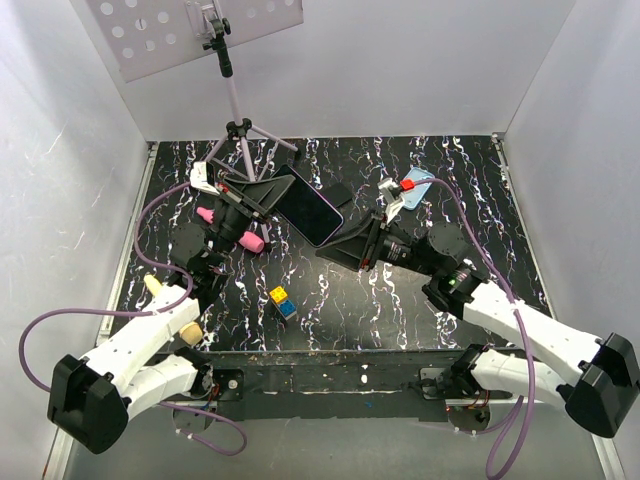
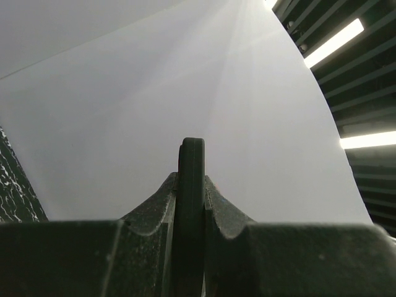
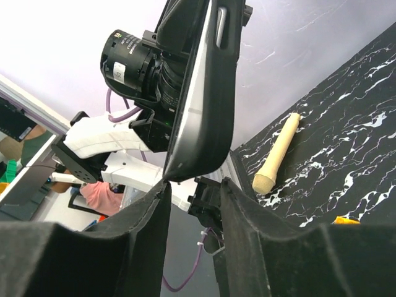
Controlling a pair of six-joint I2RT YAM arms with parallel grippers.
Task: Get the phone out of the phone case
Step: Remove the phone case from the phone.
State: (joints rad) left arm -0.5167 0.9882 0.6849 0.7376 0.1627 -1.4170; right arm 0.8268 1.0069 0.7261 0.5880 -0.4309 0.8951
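The phone [image 1: 308,208] is seen as a thin black slab with a dark glossy screen and rounded corners, a faint pinkish sheen along its rim; it is held up off the table [image 1: 400,300], tilted, between the two arms near the middle of the far half; in the right wrist view its edge [image 3: 204,93] is shown side-on, black with a paler strip and a long side button. The left gripper [image 2: 192,185] is clamped tight on the phone's thin black edge; the fingers of the right gripper [image 3: 195,184] are held apart just beneath the phone's lower corner, with nothing pinched between them. The phone case [image 1: 420,183], black, is still on the phone; a light blue thing is seen lying on the table at the far right, partly hidden, well apart from the phone. Small white print is carried on a camera lens barrel [image 3: 127,59], too small to be read.
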